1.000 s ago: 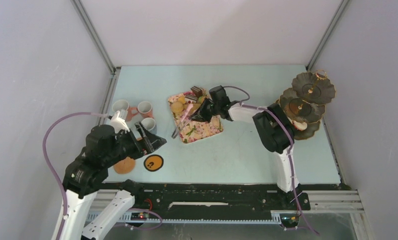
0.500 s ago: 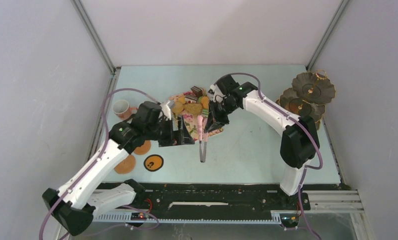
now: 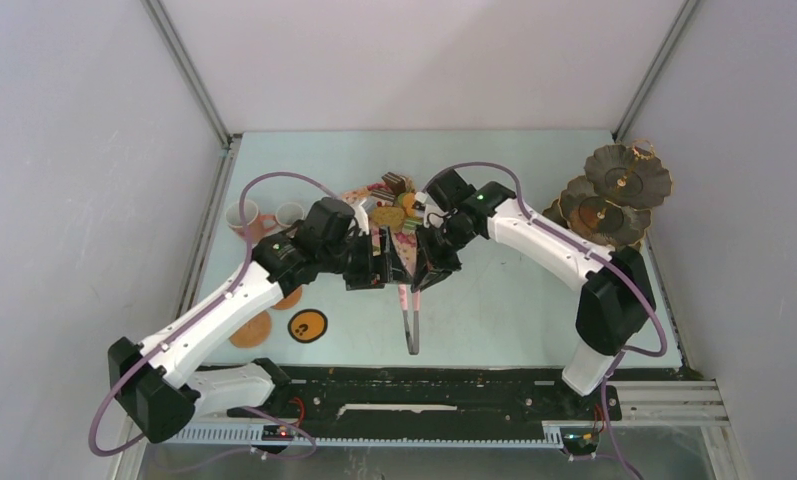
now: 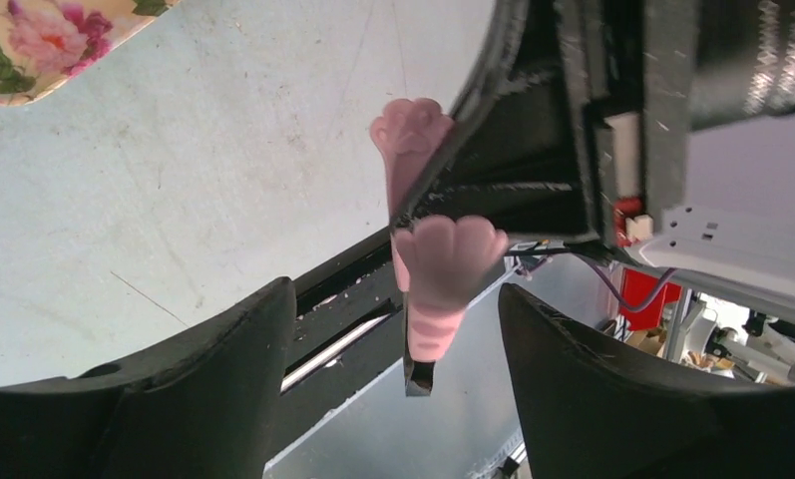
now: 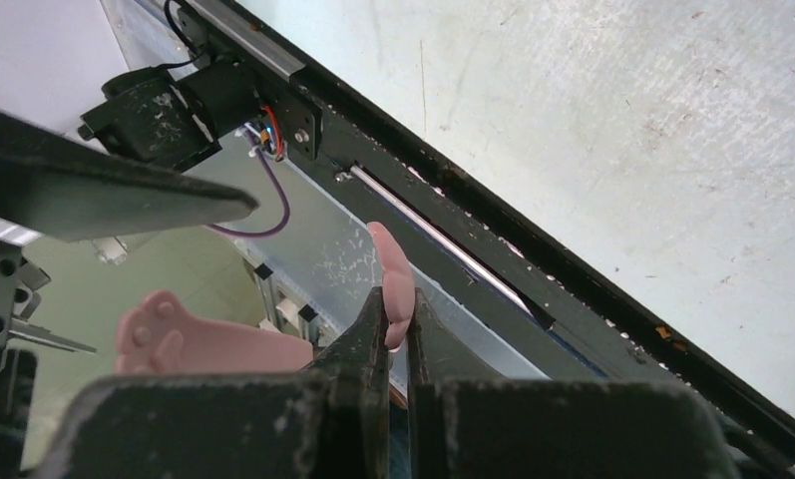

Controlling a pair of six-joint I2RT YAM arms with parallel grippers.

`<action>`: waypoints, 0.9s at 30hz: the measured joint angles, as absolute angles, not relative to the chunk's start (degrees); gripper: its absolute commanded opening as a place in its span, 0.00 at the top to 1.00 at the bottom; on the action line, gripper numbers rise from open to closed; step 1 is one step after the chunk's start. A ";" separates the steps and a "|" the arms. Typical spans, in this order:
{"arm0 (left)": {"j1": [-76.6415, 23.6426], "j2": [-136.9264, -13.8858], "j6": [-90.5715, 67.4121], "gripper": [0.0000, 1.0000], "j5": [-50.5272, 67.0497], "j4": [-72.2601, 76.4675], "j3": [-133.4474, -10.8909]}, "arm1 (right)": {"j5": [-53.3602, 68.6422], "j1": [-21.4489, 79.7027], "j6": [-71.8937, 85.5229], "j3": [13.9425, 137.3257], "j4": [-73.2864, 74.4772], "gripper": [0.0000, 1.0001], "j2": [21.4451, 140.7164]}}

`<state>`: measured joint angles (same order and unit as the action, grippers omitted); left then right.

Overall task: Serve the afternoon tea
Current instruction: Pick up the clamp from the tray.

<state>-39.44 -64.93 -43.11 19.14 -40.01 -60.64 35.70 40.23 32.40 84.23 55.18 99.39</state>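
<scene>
- Since the earlier frame, the left pincer has slid right toward the tongs. The right pincer has brought the tongs closer to the table's near edge. A second mug now shows behind the left arm.
- Left pincer: spread wide and gripping nothing. The tongs' pink paw tips sit between its fingers, touching neither.
- Right pincer: clamped shut on one arm of the tongs just behind its paw. The other paw stands free beside it, and the tongs' dark end points at the near edge.
- Treats lie on the floral tray, mid-table, just beyond both pincers.
- Stand is at the far right corner, well apart from the treats.
- Mugs sit by the left edge.
- Coasters lie near the near left corner.
</scene>
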 measured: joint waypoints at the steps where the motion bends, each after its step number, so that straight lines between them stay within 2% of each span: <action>1: -39.48 -65.36 -43.59 0.24 18.98 -39.90 -60.64 | 35.48 40.27 32.82 84.01 54.98 1.00 98.83; 4: -39.57 -66.48 -45.08 0.36 18.61 -39.13 -60.64 | 34.70 40.64 34.06 83.81 54.61 1.00 97.65; 9: -39.94 -67.05 -48.31 0.69 18.72 -35.92 -60.64 | 32.56 41.58 35.64 83.79 53.82 0.99 96.90; 12: -40.05 -67.20 -49.74 0.90 18.92 -34.44 -60.62 | 30.89 41.93 36.45 83.70 53.30 0.87 96.47; 14: -40.16 -67.20 -50.78 0.99 19.03 -33.47 -60.31 | 30.24 41.93 37.12 83.48 53.08 0.77 95.66; 19: -39.03 -66.96 -55.64 1.00 19.44 -30.96 -59.75 | 25.69 41.78 39.27 81.45 51.03 0.33 89.58; 21: -37.41 -66.15 -58.02 1.00 19.84 -30.06 -58.67 | 22.13 41.76 39.44 78.98 49.34 0.19 85.21; 24: -34.96 -63.88 -62.17 1.00 19.68 -28.49 -56.53 | 18.13 42.24 40.88 73.34 44.58 0.06 77.45; 27: -32.75 -60.29 -68.55 1.00 19.62 -24.77 -52.77 | 14.09 44.86 41.50 67.40 38.15 0.04 69.45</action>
<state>-32.75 -60.29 -68.55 19.62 -24.77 -52.77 14.09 44.86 41.50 67.40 38.15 69.45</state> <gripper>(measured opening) 0.158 0.936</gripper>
